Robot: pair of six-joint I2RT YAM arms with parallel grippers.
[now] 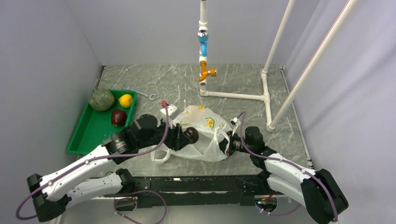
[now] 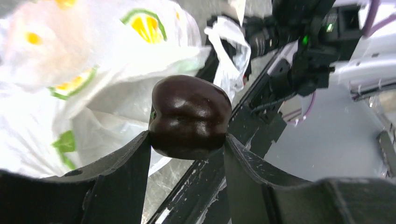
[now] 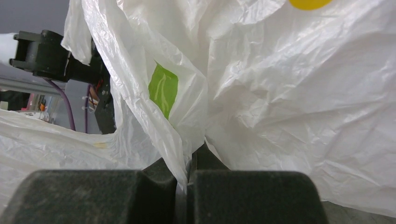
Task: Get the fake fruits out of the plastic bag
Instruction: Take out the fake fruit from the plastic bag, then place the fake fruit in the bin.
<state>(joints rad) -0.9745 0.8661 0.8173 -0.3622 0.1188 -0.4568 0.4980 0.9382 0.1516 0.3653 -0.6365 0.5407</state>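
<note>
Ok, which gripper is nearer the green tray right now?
Left. The left gripper, shut on a dark fruit, sits at the left side of the plastic bag, toward the green tray. The right gripper pinches the bag's right side, farther from the tray.

The top camera looked down from above and behind my 2 arms, over the whole table [image 1: 243,88]. Each wrist camera faced forward past its own fingers, very close: my left gripper [image 2: 187,140] in 1, my right gripper [image 3: 189,164] in the other. All 3 views shared the plastic bag [image 1: 201,120].
</note>
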